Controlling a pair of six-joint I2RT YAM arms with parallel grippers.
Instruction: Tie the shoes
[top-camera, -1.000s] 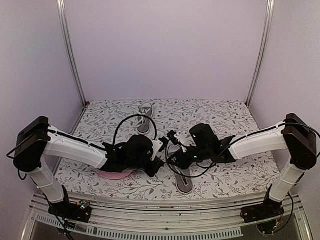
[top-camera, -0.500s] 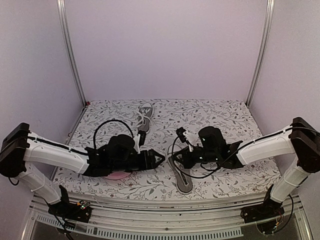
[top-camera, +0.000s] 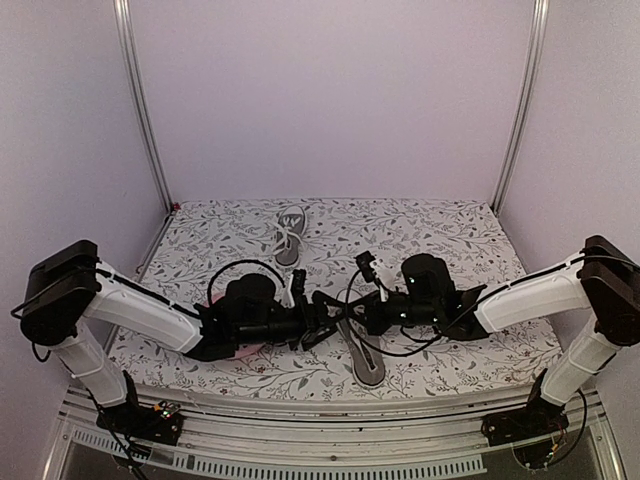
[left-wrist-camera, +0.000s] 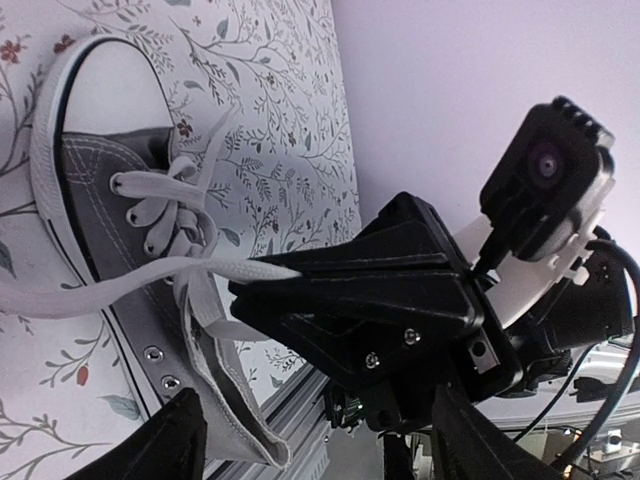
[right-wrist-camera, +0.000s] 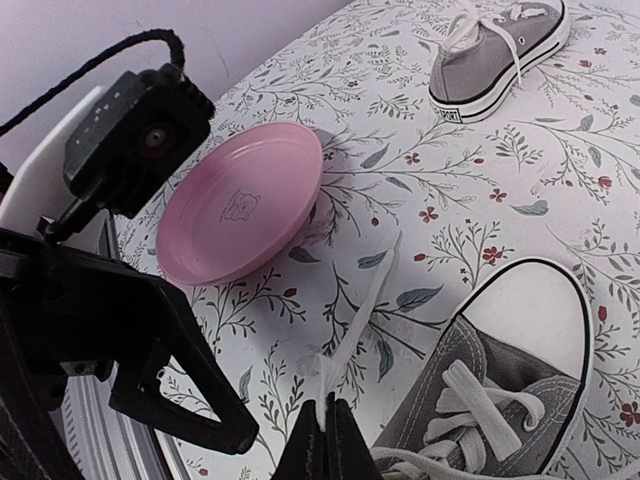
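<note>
— What's different from a second ago?

— The left gripper (top-camera: 325, 315) was shut then. Now its jaws stand wide apart with nothing between them. The right gripper (right-wrist-camera: 325, 432) went the other way: its fingers are pressed together on the white lace (right-wrist-camera: 365, 305).

— So the lace changed hands?

— That's my reading. In the left wrist view the lace runs from the right gripper's tips across above the near sneaker and out of the picture's left edge, fairly taut. The left arm drew back half a second ago and has come forward again, so the two grippers now face each other close above that shoe.

— And where are the shoes?

— The near sneaker lies on the floral table cover (top-camera: 450, 240) toward the near edge, just beside the two grippers. The far sneaker (top-camera: 290, 235) is well apart at the back (nothing near it, laces loose as far as I can tell). The pink plate (right-wrist-camera: 245, 205) sits to the left, under the left arm.

— What does that mean for the tying?

— No knot or bow shows on either shoe, so I'd judge it early. With one lace end held on the right, the freed left gripper probably goes for the other end. The risks are that the thin lace slips from the pinch, or that a pull drags the light sneaker along.
</note>
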